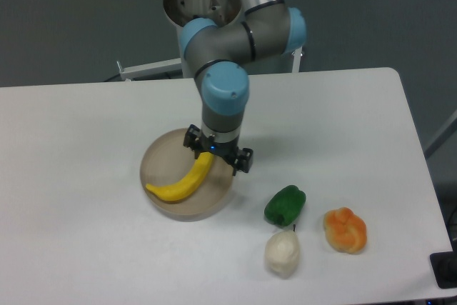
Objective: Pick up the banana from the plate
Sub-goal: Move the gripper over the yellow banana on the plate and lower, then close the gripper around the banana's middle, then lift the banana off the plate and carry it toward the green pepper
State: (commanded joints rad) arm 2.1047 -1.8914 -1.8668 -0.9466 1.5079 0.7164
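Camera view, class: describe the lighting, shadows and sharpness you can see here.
Fixed camera: soft, even light with no hard glare on the white table; faint shadows sit under the plate and green pepper; the banana is fairly sharp, the gripper slightly soft, and the grey background is dim and blurred.

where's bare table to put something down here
Free: the wide white table left of the plate, and the far right stretch past the gripper. Crowded: front right, where green pepper, white piece and orange piece cluster.
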